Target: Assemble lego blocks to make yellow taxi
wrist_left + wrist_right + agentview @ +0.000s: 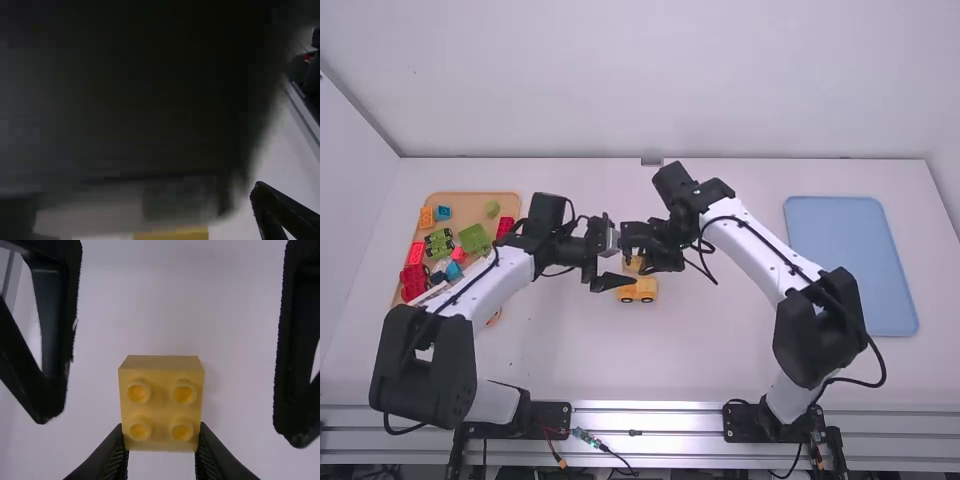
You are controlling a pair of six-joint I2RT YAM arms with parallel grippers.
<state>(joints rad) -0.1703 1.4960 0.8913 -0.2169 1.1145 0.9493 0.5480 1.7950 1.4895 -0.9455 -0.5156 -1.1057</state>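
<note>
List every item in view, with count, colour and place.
Yellow block: one, between the right gripper's fingers.
Wheeled piece: one, yellow, dark wheels, on the table below the grippers.
Tan tray: one, on the table's left.
Loose pieces: several, red, green, blue, orange, pink, white, in the tan tray; overlaps prevent a count.
Blue tray: one, on the right.
Table: one, white, beneath everything.
Left gripper: one, black, open around the block.
Right gripper: one, black, holding the block.
Arms: two, white and black.
</note>
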